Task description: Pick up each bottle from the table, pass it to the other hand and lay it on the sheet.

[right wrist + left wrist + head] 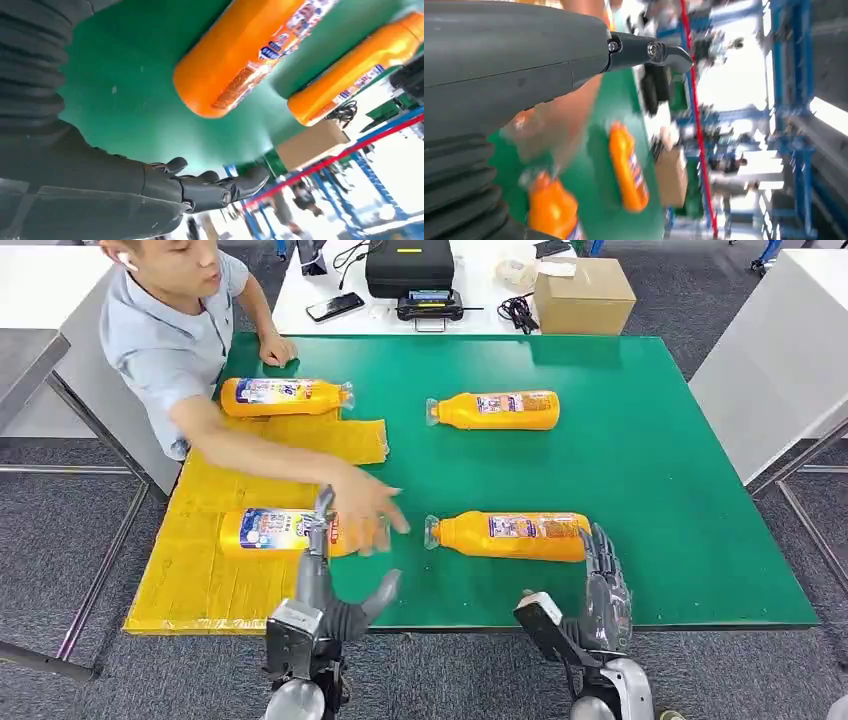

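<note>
while the near bottle (510,536) lies on the green surface (650,460), long axis crosswise, base end just beside the right hand (603,585), fingers spread, empty; left hand (335,595) open, farther off beside the yellow sheet (190,580).

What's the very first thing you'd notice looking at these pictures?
Four bright orange bottles lie on their sides: two on the green table, and two on the yellow sheet at its left. A person's hand reaches across the sheet to the near bottle there. The robot's left hand and right hand wait open at the table's near edge.
</note>
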Available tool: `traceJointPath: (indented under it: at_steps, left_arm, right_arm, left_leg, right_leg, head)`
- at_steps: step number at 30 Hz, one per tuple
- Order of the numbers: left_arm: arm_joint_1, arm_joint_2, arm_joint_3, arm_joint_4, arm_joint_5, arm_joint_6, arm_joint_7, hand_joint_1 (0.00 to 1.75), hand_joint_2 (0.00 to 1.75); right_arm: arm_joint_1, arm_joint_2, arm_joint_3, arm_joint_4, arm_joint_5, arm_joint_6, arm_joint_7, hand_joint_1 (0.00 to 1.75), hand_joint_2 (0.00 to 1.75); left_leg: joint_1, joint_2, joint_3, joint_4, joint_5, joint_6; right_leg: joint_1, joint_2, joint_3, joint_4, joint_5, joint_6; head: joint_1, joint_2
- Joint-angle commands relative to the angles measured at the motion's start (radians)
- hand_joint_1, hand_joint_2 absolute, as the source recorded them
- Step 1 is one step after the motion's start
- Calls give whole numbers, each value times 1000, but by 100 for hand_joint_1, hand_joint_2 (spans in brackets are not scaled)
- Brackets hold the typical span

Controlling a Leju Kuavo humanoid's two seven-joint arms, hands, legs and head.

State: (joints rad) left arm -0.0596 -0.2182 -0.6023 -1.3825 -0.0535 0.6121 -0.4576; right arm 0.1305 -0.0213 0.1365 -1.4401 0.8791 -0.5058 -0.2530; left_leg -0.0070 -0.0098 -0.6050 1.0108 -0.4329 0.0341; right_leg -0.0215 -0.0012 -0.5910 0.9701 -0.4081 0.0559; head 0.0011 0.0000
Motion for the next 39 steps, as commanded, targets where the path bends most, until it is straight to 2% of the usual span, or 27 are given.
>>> traceJointPath:
  at_steps: [1,5,8,12,24,34,39]
  left_arm:
    - [-45,39,-44,67,32,-87,35,0,175]
    - [-47,40,-47,67,29,-90,32,0,175]
    - [-68,35,-61,97,38,-113,34,0,175]
    - [-83,35,-74,107,40,-123,21,0,175]
    - [-82,40,-81,96,24,-114,10,0,175]
    - [-114,31,-100,136,40,-144,52,0,175]
    - [-124,34,-104,154,79,-180,94,0,175]
  right_arm:
    - [-98,-96,76,166,109,-36,31,0,175]
    - [-106,-103,88,176,144,-52,35,0,175]
    - [-191,-107,109,264,207,-86,46,0,175]
    - [-273,-98,135,347,205,-74,35,0,175]
    - [-289,-95,153,370,212,-76,43,0,175]
    - [-415,-74,203,560,255,-54,68,0,175]
    - [-445,-80,240,633,273,-25,101,0,175]
  left_leg:
    - [2,3,5,-1,-1,-2]
    - [2,1,5,-1,-1,-2]
    - [1,3,5,-1,-1,-2]
    - [2,6,6,-1,-1,-2]
    - [1,2,5,-1,-1,-2]
    - [1,4,4,-1,0,-1]
    - [2,2,5,-1,0,-1]
  right_leg:
    - [2,2,5,-2,0,-3]
    - [2,0,5,-2,-1,-3]
    - [2,3,5,-2,0,-2]
    - [2,5,5,-2,1,-2]
    - [2,1,5,-1,0,-2]
    - [2,3,4,-1,1,-2]
    - [2,2,5,-2,0,-2]
  head:
    - [0,0]
    - [0,0]
    - [0,0]
    - [0,0]
    - [0,0]
    - [0,0]
    - [0,0]
